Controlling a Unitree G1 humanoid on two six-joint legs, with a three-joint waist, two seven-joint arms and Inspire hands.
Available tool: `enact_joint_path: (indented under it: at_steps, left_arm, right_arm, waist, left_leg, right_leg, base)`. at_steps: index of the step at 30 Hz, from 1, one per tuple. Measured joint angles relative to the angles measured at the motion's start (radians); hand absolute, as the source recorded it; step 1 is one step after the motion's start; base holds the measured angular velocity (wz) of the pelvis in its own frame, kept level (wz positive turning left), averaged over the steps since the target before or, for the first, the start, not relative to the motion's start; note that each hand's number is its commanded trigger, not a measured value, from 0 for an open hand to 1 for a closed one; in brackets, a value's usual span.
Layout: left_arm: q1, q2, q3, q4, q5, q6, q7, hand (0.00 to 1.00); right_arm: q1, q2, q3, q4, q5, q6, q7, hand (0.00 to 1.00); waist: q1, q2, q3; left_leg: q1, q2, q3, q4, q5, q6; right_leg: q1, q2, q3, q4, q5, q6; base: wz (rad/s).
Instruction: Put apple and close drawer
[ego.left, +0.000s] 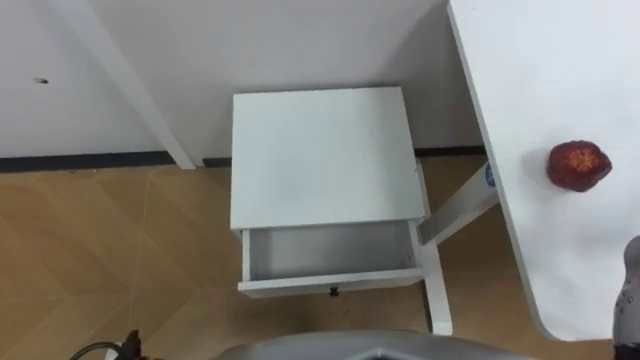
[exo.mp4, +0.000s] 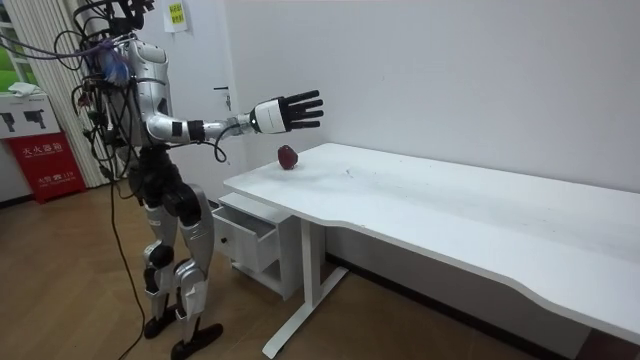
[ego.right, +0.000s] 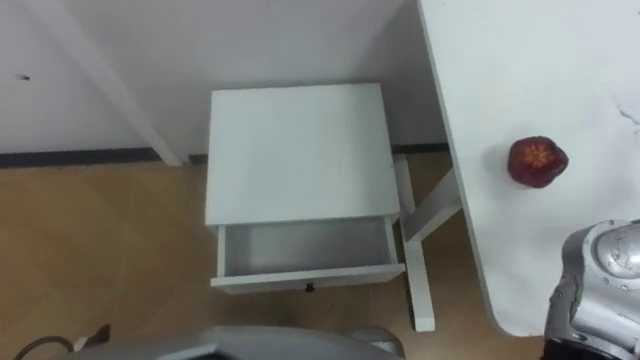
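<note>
The right arm stretches forward, the right hand (exo.mp4: 270, 116) held flat with fingers (exo.mp4: 305, 101) spread.

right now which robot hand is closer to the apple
Right. The right robot hand hangs open in the air above the table, up near the apple. I can't place the left one; the apple lies to the robot's right.

White bedside cabinet (ego.left: 322, 155) against the wall, its drawer (ego.left: 330, 255) pulled open at the front, wooden floor (ego.left: 100, 260) around it, white worktop (ego.left: 540, 100) at the right, red apple (ego.left: 577, 165) resting on it, white leg (ego.left: 455, 207) just beside the cabinet.
</note>
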Motion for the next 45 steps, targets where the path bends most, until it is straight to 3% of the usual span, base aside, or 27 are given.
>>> enact_joint_path:
  at_steps: [4,6,10,15,19,27,32,45]
  left_arm:
    - [0.016,0.0,0.002,-0.007,0.001,0.0,0.0,0.0]
    - [0.021,0.0,0.003,-0.008,0.001,0.0,-0.001,0.0]
    - [0.023,-0.001,0.004,-0.002,0.002,-0.001,-0.003,0.0]
    - [0.027,0.0,0.007,0.0,0.001,-0.001,-0.017,0.0]
    - [0.025,0.0,0.009,-0.003,0.001,-0.001,-0.028,0.0]
    - [0.017,0.0,0.015,-0.003,0.005,-0.002,-0.024,0.0]
    - [0.012,0.0,0.015,-0.002,0.007,0.0,-0.022,0.0]
    - [0.003,0.006,0.012,-0.001,0.007,-0.014,-0.021,0.0]
  right_arm:
    - [0.012,0.0,0.025,0.006,-0.014,0.012,0.085,0.0]
    - [0.012,0.0,0.026,0.027,-0.042,0.014,0.114,0.0]
    - [0.018,-0.001,0.05,0.084,-0.072,0.019,0.174,0.0]
    - [0.037,-0.001,0.054,0.126,-0.117,0.021,0.244,0.0]
    - [0.049,-0.002,0.073,0.173,-0.141,0.021,0.301,0.0]
    - [0.072,-0.001,0.121,0.22,-0.249,0.021,0.382,0.0]
    - [0.081,0.001,0.125,0.242,-0.274,0.04,0.439,0.0]
    - [0.085,0.001,0.17,0.266,-0.361,0.044,0.49,0.0]
  waist:
    - [0.002,0.006,0.0031]
    - [0.001,0.001,0.0116]
    - [0.003,-0.001,0.0148]
    - [0.005,-0.003,0.0114]
    - [0.009,-0.012,0.0027]
    - [0.021,-0.014,0.0018]
    - [0.021,-0.008,0.003]
    - [0.021,-0.007,0.0048]
  left_leg:
    - [0.004,0.0,0.0,0.0,0.0,0.0]
    - [0.018,0.0,0.0,-0.001,0.0,0.0]
    - [0.032,0.001,0.0,-0.002,0.0,0.0]
    - [0.033,0.001,-0.001,-0.001,0.0,0.0]
    - [0.039,0.002,-0.002,0.0,0.0,0.0]
    - [0.051,0.004,0.005,-0.001,0.0,0.0]
    - [0.051,0.004,0.01,0.0,0.0,0.0]
    - [0.049,0.009,0.024,-0.001,0.0,0.0]
  right_leg:
    - [0.005,-0.001,-0.01,0.0,0.0,0.0]
    - [0.019,-0.001,-0.01,-0.002,0.0,0.0]
    - [0.033,-0.002,-0.007,-0.004,0.0,0.0]
    - [0.034,-0.003,-0.003,-0.005,0.0,0.0]
    - [0.034,-0.002,0.004,-0.005,0.0,0.0]
    - [0.041,-0.001,0.017,-0.004,0.001,-0.002]
    - [0.045,-0.001,0.017,-0.004,0.002,-0.002]
    - [0.034,0.0,0.019,-0.004,0.007,-0.005]
  base:
    - [0.0]
    - [0.0]
    - [0.0]
    - [0.0]
    - [-0.04]
    - [-0.05]
    - [0.0]
    - [-0.02]
